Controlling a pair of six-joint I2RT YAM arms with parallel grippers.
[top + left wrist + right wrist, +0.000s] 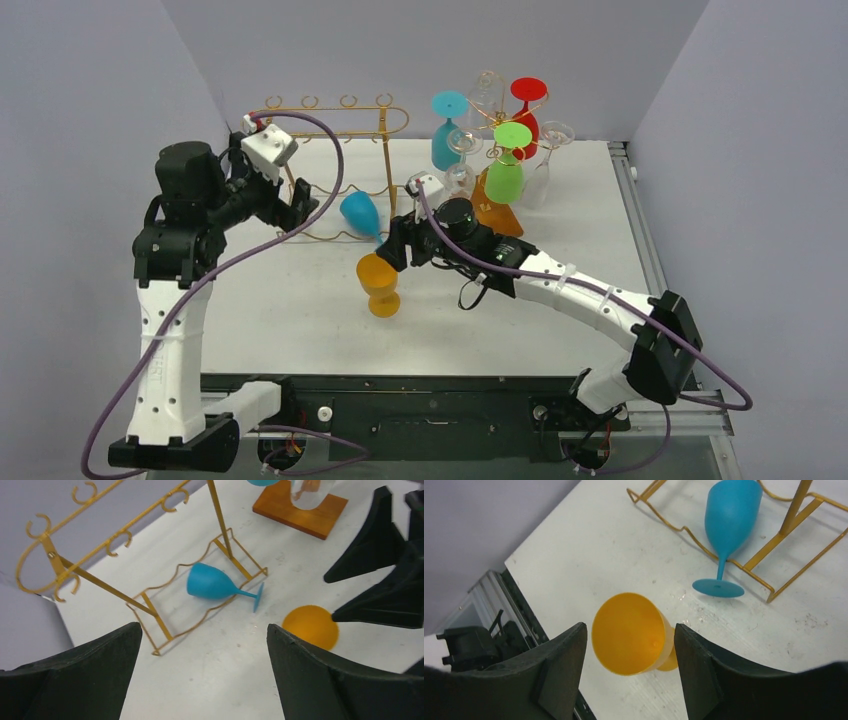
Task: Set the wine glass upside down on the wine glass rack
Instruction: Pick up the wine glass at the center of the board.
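Observation:
An orange wine glass [379,283] stands upright on the white table, mouth up. My right gripper [391,252] hangs over it, open. In the right wrist view the orange glass [629,640] shows between the right gripper's [630,627] fingers, with a gap on the left side. A blue wine glass [360,212] lies on its side across the base of the gold wire rack [385,150]. The left wrist view shows the blue glass [212,582] on the rack's [100,583] base. My left gripper [300,207] hovers by that rack, its [202,630] jaws wide open and empty.
A second rack on a wooden base [497,215] stands at the back right. It carries a teal glass [447,140], a red glass [527,110], a green glass [506,170] and clear ones, all hung upside down. Purple cables trail from both arms. Grey walls close in the table.

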